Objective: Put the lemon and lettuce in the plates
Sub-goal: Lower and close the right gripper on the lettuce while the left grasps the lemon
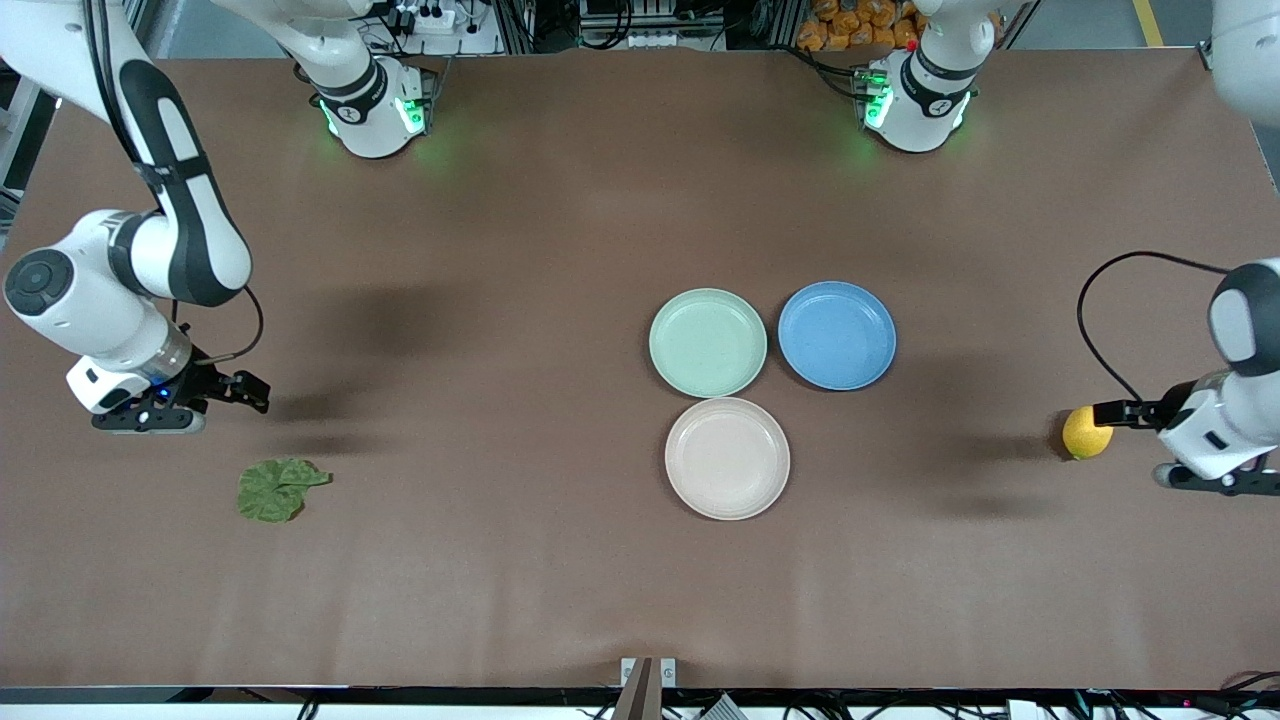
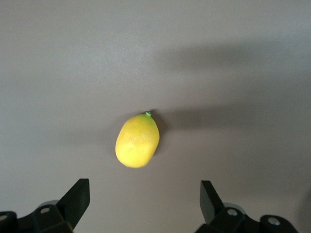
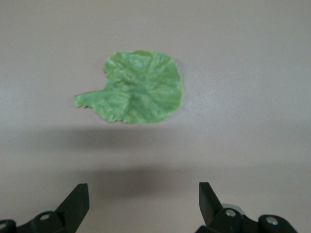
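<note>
Lemon (image 2: 137,141) and lettuce (image 3: 136,87) lie on the surface, well apart from the plates (image 1: 708,342); left gripper (image 2: 141,194) and right gripper (image 3: 141,194) hover over them, jaws open for grasping.

You have bare worktop (image 1: 500,560) all round the lettuce (image 1: 276,489) and the lemon (image 1: 1086,433), so either can be reached from any side. The three plates (image 1: 708,342) sit bunched mid-worktop, rims nearly touching; come at them from above, since nothing passes between them.
</note>
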